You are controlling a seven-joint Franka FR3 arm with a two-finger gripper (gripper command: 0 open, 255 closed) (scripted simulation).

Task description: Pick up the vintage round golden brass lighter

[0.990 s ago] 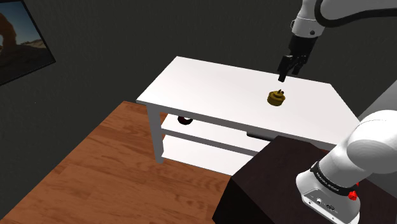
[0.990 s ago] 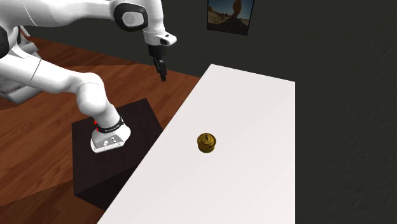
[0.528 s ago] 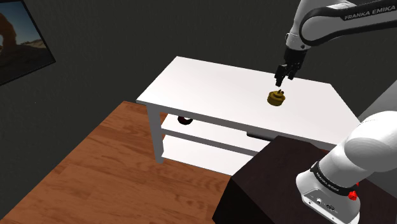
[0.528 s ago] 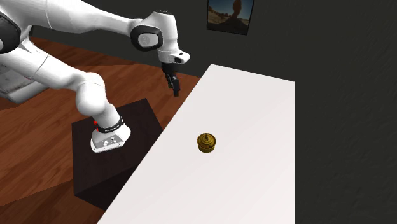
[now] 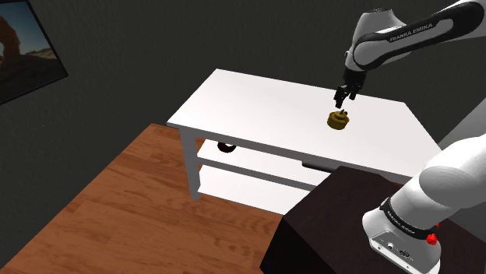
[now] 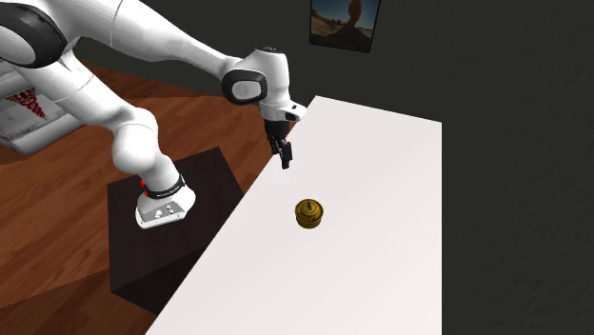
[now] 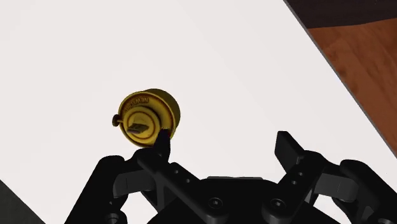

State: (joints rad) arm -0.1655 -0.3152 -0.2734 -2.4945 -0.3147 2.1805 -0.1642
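Note:
A round golden lighter (image 5: 338,120) stands on the white table (image 5: 257,101), nearer the shoulder view's right end. My black gripper (image 5: 340,99) hangs a short way above and just behind it, not touching. In the second exterior view the gripper (image 6: 285,158) is over the table's edge (image 6: 286,181), up and to the left of the lighter (image 6: 309,213). In the wrist view the lighter (image 7: 147,118) lies just off one fingertip (image 7: 162,143), outside the gap. The gripper (image 7: 226,145) is open, nothing between its fingers.
The table has two lower shelves, with a small dark object (image 5: 227,147) on the upper one. The dark stand (image 5: 327,226) sits close against the table's near side. Wooden floor (image 5: 132,210) lies beside it. A framed picture (image 5: 23,54) hangs on the dark wall.
The gripper has come down and moved in over the table toward the lighter. The lighter has not moved.

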